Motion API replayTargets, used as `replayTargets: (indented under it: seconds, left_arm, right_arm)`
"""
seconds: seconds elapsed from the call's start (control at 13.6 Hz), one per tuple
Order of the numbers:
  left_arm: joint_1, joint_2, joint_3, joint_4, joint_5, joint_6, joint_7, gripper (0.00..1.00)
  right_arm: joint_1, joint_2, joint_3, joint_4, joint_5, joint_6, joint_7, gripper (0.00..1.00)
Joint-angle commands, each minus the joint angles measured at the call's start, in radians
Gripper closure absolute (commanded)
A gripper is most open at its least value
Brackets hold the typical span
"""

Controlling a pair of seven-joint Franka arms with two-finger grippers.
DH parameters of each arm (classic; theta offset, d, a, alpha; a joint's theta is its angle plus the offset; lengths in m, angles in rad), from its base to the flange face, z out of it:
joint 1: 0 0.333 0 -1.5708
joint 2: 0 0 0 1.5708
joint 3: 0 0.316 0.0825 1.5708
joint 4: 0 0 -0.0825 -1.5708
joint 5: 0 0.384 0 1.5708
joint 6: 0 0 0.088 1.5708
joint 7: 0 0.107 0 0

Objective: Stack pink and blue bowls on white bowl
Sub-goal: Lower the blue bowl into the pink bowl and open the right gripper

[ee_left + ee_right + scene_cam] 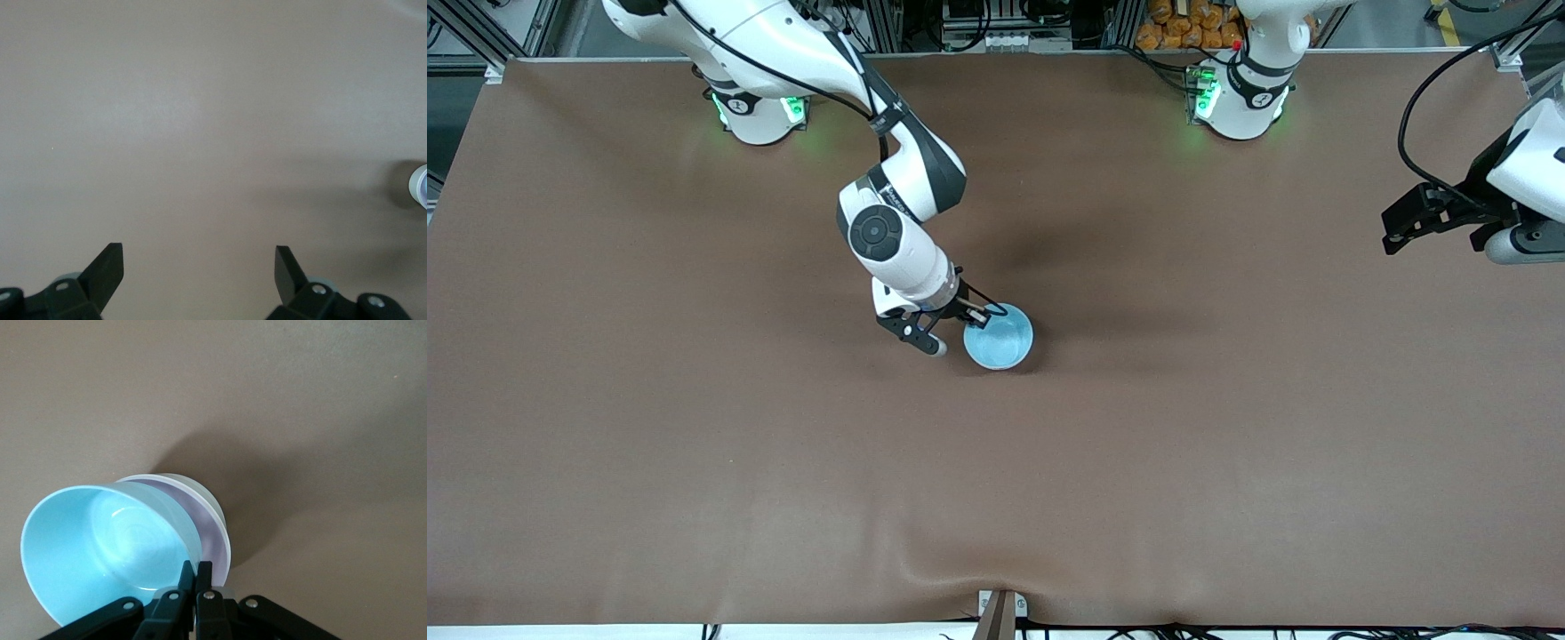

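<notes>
The blue bowl (999,337) sits near the middle of the table (694,444), a little toward the right arm's end. In the right wrist view the blue bowl (107,550) is tilted, its rim not level with the one under it, and it rests partly inside the pink bowl (210,537). Under the pink rim a pale outer wall shows, the white bowl (203,495), with all three nested together. From the front view only the blue one is plainly seen; the pink and white ones are hidden beneath it.

The right gripper (960,324) is at the blue bowl's rim, on the side toward the right arm's end of the table. In the right wrist view the right gripper (195,570) has its two fingers pinched together on the blue bowl's wall, one inside and one outside, with only the thin wall between them. The stack's shadow falls on the brown cloth beside it.

The left gripper (1405,222) waits up in the air over the left arm's end of the table, well apart from the bowls. In the left wrist view the left gripper (200,267) has its fingers spread wide with nothing between them, only bare cloth below. At the edge of that view a small part of the stack (420,187) shows, too little to tell which bowl
</notes>
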Motion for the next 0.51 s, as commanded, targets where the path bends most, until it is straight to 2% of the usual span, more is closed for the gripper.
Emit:
replayTargets:
  seconds: [0.0, 0.07, 0.29, 0.44]
  left_arm:
    - [-0.159, -0.058, 0.128, -0.018, -0.003, 0.002, 0.026, 0.0]
    - [-0.222, -0.073, 0.215, -0.036, -0.006, 0.002, 0.027, 0.0]
    - [-0.305, -0.137, 0.288, -0.122, -0.012, -0.003, 0.011, 0.0]
    - [-0.359, -0.144, 0.351, -0.121, -0.014, -0.021, 0.004, 0.0]
  right_arm:
    - [0.0, 0.006, -0.013, 0.022, 0.021, -0.02, 0.009, 1.0]
    - [-0.001, 0.005, -0.015, 0.018, 0.021, -0.022, 0.007, 1.0]
    - [-0.003, 0.005, -0.015, 0.014, 0.021, -0.025, 0.007, 1.0]
    - [-0.001, 0.005, -0.015, 0.014, 0.021, -0.025, 0.01, 1.0]
